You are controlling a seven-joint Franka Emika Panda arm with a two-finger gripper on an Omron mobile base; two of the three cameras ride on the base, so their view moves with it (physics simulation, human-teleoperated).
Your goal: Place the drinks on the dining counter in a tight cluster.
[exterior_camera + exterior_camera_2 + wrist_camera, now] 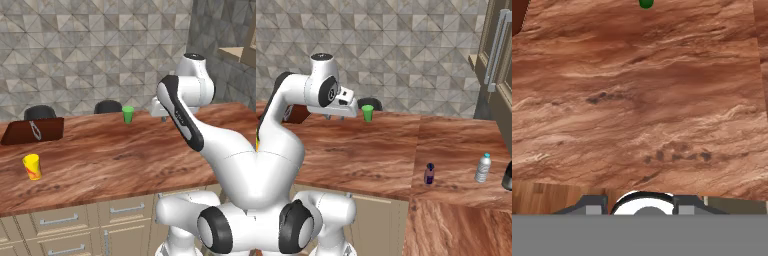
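Near the right end of the dining counter (356, 155), we see three drinks spaced apart: maroon bottle (429, 173), water bottle (483, 168), wine bottle (508, 177). Our gripper (335, 117) hangs open, empty, so clustering looks unstarted.

You saw three drinks upright on the wood-grain desk (381, 150), well apart: maroon bottle (429, 173), blue-capped water bottle (483, 168), dark wine bottle (508, 176) at the frame's edge.
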